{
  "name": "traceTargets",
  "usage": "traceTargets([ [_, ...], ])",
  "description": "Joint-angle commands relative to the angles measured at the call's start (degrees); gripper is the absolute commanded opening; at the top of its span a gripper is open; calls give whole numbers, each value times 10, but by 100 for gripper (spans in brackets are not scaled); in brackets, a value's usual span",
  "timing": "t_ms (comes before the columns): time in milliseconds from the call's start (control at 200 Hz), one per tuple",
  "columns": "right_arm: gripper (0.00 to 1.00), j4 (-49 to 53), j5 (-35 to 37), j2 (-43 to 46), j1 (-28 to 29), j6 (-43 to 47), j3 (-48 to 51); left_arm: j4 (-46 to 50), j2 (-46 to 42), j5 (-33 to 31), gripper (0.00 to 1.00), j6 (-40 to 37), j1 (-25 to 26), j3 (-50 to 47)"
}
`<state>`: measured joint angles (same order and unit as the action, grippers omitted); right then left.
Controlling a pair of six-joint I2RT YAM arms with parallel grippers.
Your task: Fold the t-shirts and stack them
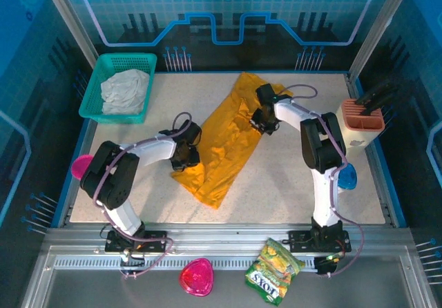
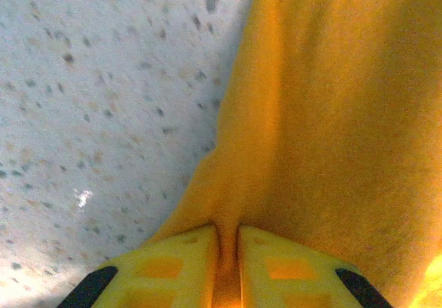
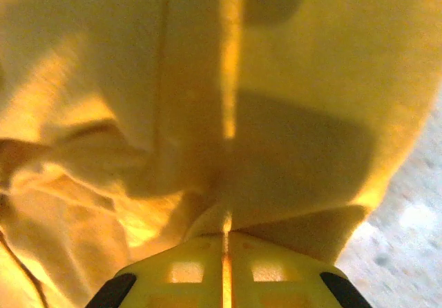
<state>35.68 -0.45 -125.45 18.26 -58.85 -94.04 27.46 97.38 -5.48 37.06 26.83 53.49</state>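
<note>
Soft, light t-shirt (image 1: 224, 146) on the surface (image 1: 276, 190); left claw (image 2: 228, 249) and right claw (image 3: 226, 246) each pinched closed on a cloth edge, the likeliest secure hold.

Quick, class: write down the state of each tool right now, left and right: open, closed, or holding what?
Left tool: closed, pinching the t-shirt at its edge.
Right tool: closed, pinching bunched cloth of the same t-shirt.

Top view bright, even, sharp; blue cast at edges, faint soft shadows on table (image 1: 276, 184). Wrist views close, soft-focus, grainy. Shirt (image 3: 297, 59) glows saturated orange, dark shadow across its middle. Small glare spot on table, left wrist view.
</note>
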Motion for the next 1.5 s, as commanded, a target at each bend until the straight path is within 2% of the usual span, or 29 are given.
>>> traceTargets([
  [0,12,58,16,-51,-12,22,-53,41,17,36,18,48,33,-67],
  [110,12,96,-1,-114,-23,74,-145,28,-3,51,18,89,63,-92],
  [265,11,199,-24,-200,-38,154,-297,17,-15,66,18,142,109,-96],
  [430,11,253,-35,-234,-45,222,-370,13,-8,76,18,176,154,-87],
  [535,11,271,-25,-226,-48,243,-362,16,0,71,19,192,180,-77],
  [736,11,246,-16,-175,-48,256,-265,21,19,61,21,210,208,-47],
  [846,12,244,-21,-173,-49,264,-268,48,22,45,27,205,216,-18],
  [1086,13,254,-41,-159,-47,276,-292,124,-14,-32,41,191,217,28],
  [1216,15,259,-43,-116,-44,310,-304,159,-32,-59,51,156,217,80],
  [1276,18,256,-21,-82,-39,335,-298,169,-46,-72,57,133,217,106],
  [1386,24,245,12,35,-22,397,-271,175,-88,-116,68,72,217,150],
  [1491,31,218,46,164,5,474,-215,171,-136,-200,71,-21,217,189],
])
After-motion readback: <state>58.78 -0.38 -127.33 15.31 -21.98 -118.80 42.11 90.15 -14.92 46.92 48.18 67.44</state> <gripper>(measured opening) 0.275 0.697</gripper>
